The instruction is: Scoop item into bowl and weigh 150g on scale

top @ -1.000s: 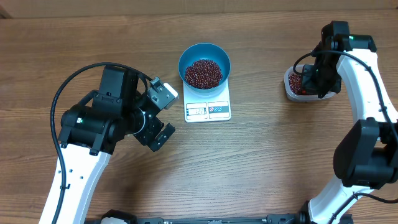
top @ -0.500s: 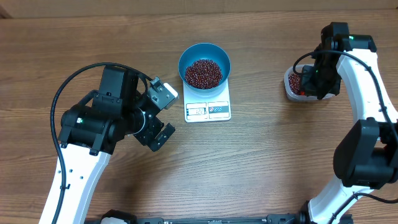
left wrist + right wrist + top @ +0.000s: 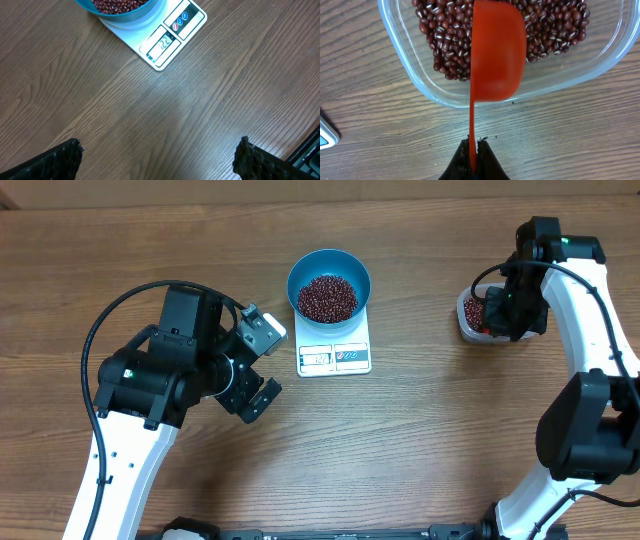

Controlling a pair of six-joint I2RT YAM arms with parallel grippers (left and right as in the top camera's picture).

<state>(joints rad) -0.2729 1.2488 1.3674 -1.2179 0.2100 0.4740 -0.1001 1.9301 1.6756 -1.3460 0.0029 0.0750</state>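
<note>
Beans (image 3: pixel 445 30) heaped upper frame; right tool (image 3: pixel 474 150) clamped on scoop (image 3: pixel 497 55) handle, shallow dip judged best for small top-up; left tool (image 3: pixel 157 160) gaped wide, empty

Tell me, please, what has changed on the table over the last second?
Nothing has visibly moved. The right gripper stays shut on the handle of the orange-red scoop, which sits over the clear container of beans. The left gripper stays open and empty, to the left of the scale. The blue bowl of beans is still on the scale.
</note>
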